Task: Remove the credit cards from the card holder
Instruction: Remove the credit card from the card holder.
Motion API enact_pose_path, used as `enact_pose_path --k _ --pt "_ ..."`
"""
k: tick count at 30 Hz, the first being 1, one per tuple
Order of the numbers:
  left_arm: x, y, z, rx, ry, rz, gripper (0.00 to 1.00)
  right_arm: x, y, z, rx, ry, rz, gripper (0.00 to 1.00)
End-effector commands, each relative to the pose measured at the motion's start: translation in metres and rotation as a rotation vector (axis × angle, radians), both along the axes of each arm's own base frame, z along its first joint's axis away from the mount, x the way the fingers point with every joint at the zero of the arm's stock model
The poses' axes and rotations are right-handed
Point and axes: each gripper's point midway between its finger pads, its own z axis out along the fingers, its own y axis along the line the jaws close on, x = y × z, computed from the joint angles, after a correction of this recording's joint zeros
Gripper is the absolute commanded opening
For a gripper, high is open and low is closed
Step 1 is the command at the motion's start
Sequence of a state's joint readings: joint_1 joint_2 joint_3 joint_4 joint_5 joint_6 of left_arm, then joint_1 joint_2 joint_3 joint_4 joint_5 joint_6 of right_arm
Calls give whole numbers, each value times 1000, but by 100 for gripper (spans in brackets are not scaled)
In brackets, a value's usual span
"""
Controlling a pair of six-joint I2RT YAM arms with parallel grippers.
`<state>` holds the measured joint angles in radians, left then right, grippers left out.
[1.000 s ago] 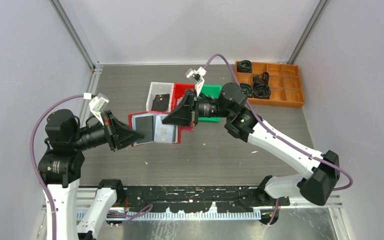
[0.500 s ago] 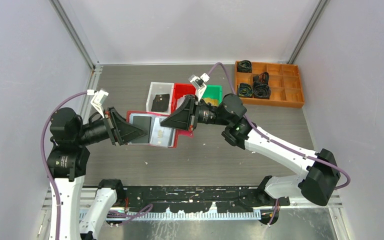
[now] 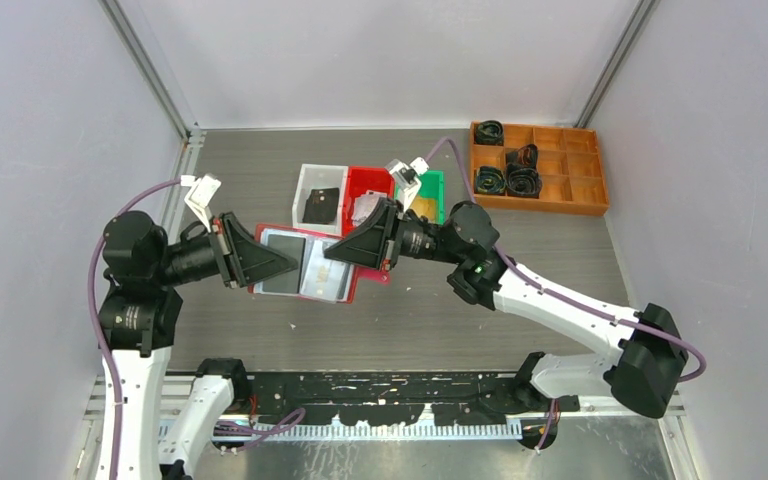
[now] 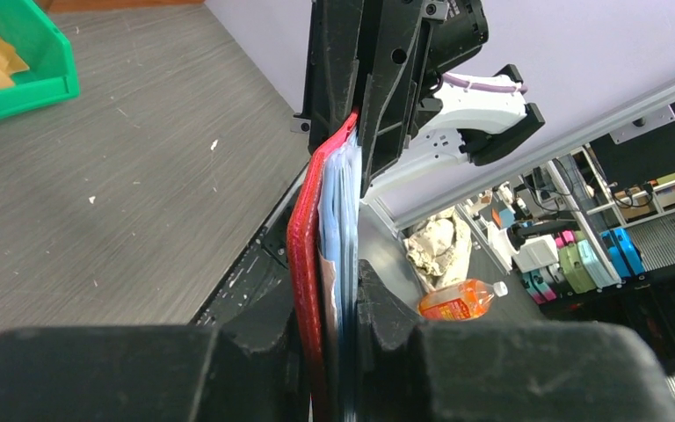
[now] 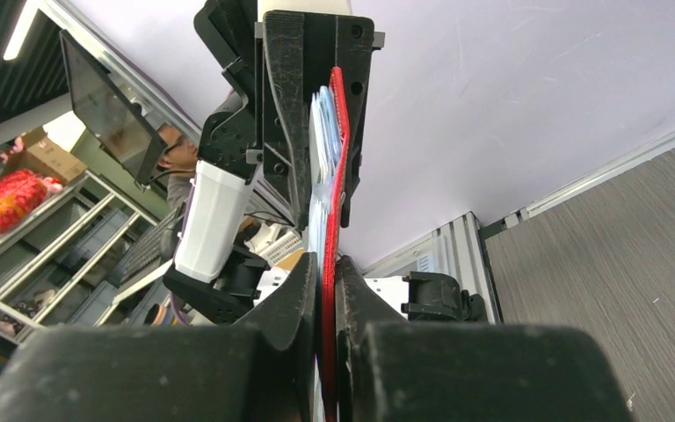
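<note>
While left gripper (image 3: 278, 264) and right gripper (image 3: 338, 250) pinch opposite ends, fingers narrow, card holder (image 3: 312, 272) hangs open above table (image 3: 460, 320) middle, near red bin (image 3: 365, 185). Risk, I reckon: uneven pull slips one grip, holder drops, credit cards (image 3: 288, 280) unextracted.

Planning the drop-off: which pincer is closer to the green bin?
Right. The right pincer grips the wallet just left of the green bin; the left pincer holds its other edge, farther left.

on the grey table (image 3: 460, 310): white bin (image 3: 328, 178), red bin (image 3: 360, 183), green bin (image 3: 434, 190) in a row; orange tray (image 3: 575, 160) at its far-right corner.
</note>
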<state>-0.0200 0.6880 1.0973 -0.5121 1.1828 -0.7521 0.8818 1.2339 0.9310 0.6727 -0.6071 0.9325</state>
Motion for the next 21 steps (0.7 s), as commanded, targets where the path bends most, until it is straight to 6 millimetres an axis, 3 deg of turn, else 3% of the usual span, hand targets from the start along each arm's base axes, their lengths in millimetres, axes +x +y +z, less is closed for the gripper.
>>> enact_pose_path --k 1,4,7,10,13,15,17,21 --pt "-7 0 17 -5 -68 -12 13 8 -14 25 95 -45 -85 1" --pt "-6 0 17 -2 -72 -7 16 9 -12 23 113 -10 -70 6" --pt "-2 3 13 34 -115 39 9 17 -13 21 106 15 -92 42" --pt "0 9 4 122 -178 77 6 39 -25 25 68 24 -219 62" --pt "10 20 -12 243 -227 135 4 61 -42 32 -12 14 -390 65" --pt "18 28 -23 316 -219 167 5 64 -47 39 -38 11 -429 65" --pt "24 32 -34 367 -174 169 9 55 -40 46 -21 29 -354 65" --pt "33 37 -51 433 -52 133 10 27 -7 42 14 90 -121 62"
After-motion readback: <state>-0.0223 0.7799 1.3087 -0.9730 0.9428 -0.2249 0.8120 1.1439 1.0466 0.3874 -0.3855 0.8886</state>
